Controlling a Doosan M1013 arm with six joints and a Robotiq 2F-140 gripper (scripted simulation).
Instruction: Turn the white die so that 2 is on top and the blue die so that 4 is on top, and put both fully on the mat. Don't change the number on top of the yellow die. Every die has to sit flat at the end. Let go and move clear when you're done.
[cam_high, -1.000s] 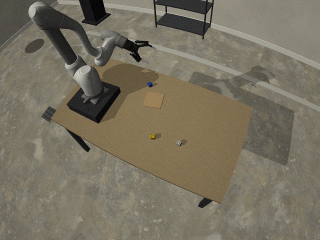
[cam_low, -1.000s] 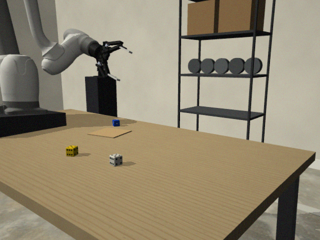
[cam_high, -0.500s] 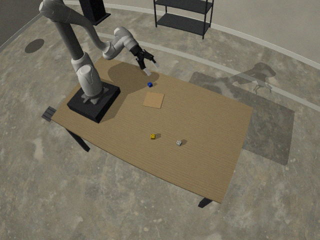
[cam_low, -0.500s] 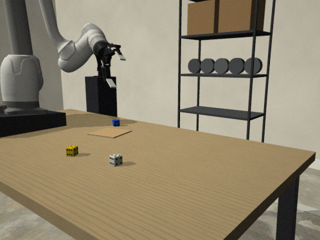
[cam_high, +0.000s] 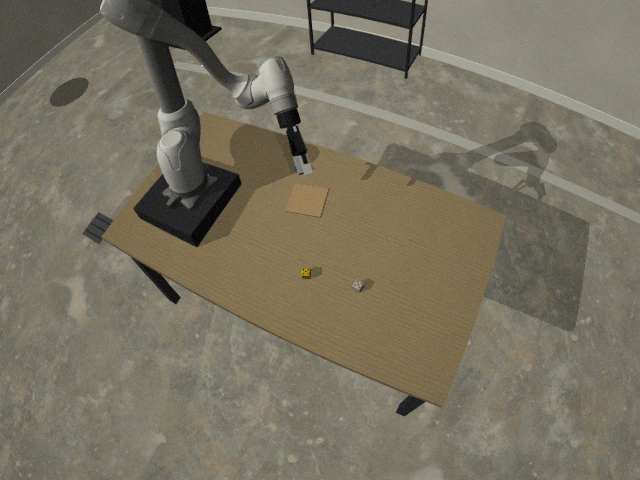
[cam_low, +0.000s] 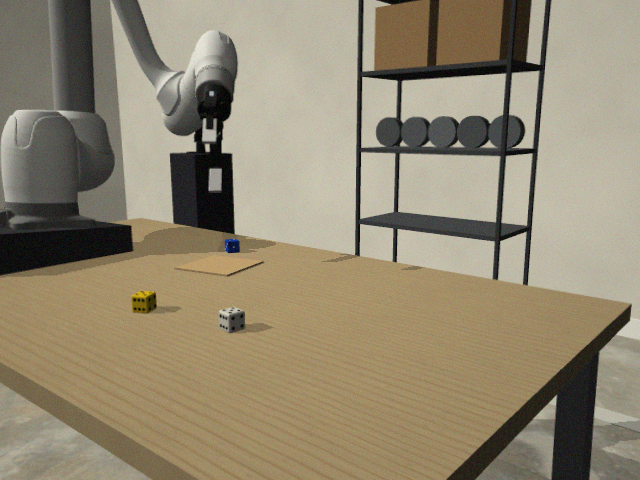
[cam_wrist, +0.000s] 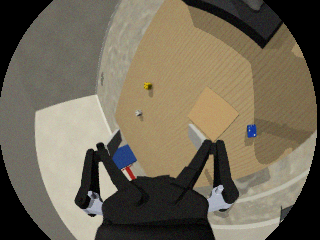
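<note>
White die (cam_high: 357, 285) (cam_low: 231, 319) (cam_wrist: 139, 113) sits flat on the wood-grain table (cam_high: 408, 310) (cam_low: 361, 372) (cam_wrist: 175, 60), off the mat, nearer the long edge opposite the shelf rack (cam_high: 409, 51) (cam_low: 500, 191); 6 and 4 on two sides, top looks like 5, not 2. Yellow die (cam_high: 305, 273) (cam_low: 143, 301) (cam_wrist: 147, 86) flat near it, on the side toward the robot base (cam_high: 196, 238) (cam_low: 125, 238) (cam_wrist: 265, 41); 6 on one side, top number too small to call. Square mat (cam_high: 307, 199) (cam_low: 219, 265) (cam_wrist: 213, 114) lies between those two and the rack-side long edge. Blue die (cam_low: 232, 245) (cam_wrist: 251, 131) is off the mat too, between mat and that edge, mostly behind a finger in the top view; can't read its top. Gripper (cam_high: 302, 162) (cam_low: 212, 157) (cam_wrist: 154, 133) is up above the table, fingers wide, nothing between them.

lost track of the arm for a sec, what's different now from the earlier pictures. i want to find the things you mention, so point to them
The open gripper (cam_high: 303, 164) (cam_low: 209, 135) (cam_wrist: 154, 133) has swung over toward the blue die (cam_low: 232, 245) (cam_wrist: 251, 131), nearly hiding it from the top view. Nothing was grasped or released. All three dice and the mat (cam_high: 307, 199) (cam_low: 219, 265) (cam_wrist: 213, 114) stayed put.
</note>
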